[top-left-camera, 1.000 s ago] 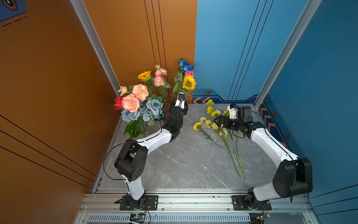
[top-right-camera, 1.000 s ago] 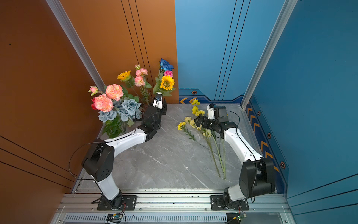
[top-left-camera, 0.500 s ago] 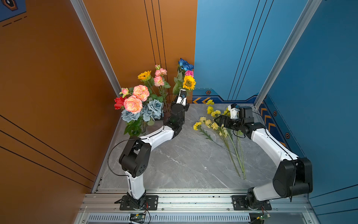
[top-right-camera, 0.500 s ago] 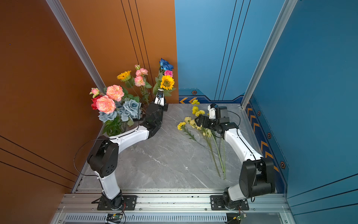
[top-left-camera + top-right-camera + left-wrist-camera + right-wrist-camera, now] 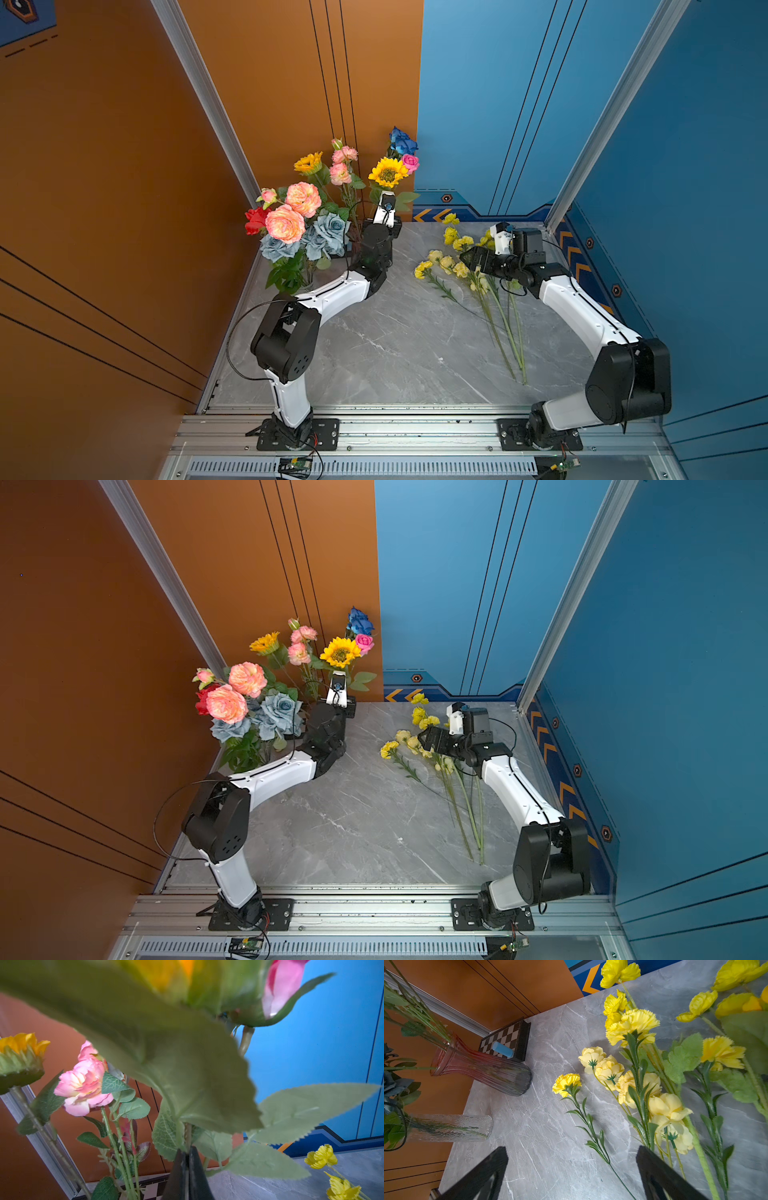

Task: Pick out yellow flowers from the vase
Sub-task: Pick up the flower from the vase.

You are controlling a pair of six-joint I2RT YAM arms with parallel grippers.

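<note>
Two sunflowers [image 5: 388, 172] [image 5: 308, 162] stand among pink, red and blue blooms in two glass vases [image 5: 481, 1068] [image 5: 448, 1127] at the tabletop's [image 5: 395, 345] far left corner. The left claw [image 5: 188, 1150] is pressed together, pinching the stem beneath the right-hand sunflower. At least four stems of yellow flowers [image 5: 446, 264] lie toward the right edge, blooms toward the far edge. The right claw [image 5: 571, 1167], spread wide and holding nothing, hangs over those blooms. Bare tabletop runs between the two arms to the near edge. One checkered box [image 5: 508, 1036] sits behind the vases.
</note>
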